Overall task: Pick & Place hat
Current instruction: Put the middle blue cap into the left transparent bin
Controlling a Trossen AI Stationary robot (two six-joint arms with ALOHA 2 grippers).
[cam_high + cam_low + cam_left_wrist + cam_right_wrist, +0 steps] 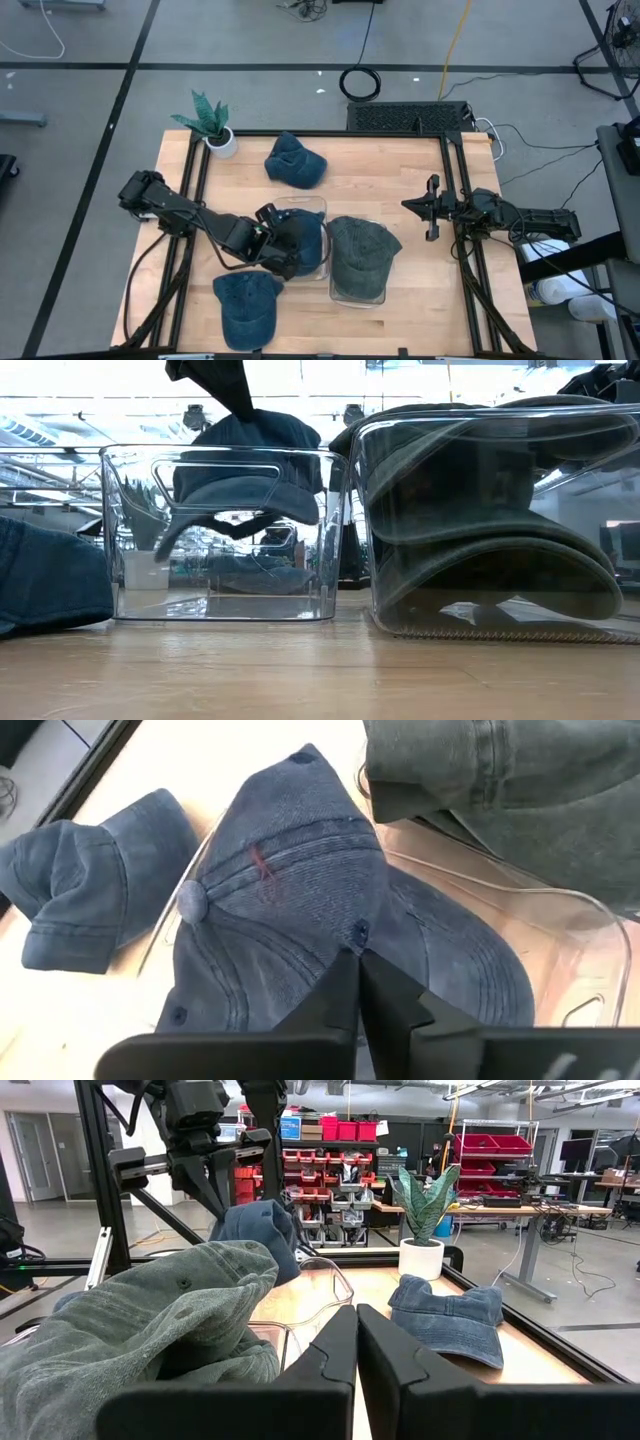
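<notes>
Left gripper clenched on the crown of a blue hat, just left of the frame's centre in the high view, over a clear bin. In the left wrist view, dark fingers pressed together on the blue cloth near the lower middle of the frame, the hat's top button a little to the left and above. In the low view, the same hat hanging inside the upper part of the left clear bin, brim curved down, not touching the bin floor, arm entering from the top edge. Second clear bin just right of the first, filled with a grey-green hat that stands above its rim. Another blue hat flat on the wooden table at lower left of centre, and one more blue hat at upper centre, only a small gap from the left bin. Small potted plant in the table's upper left corner. Right gripper at the right of the frame near the table edge, clenched and empty, away from all hats.
</notes>
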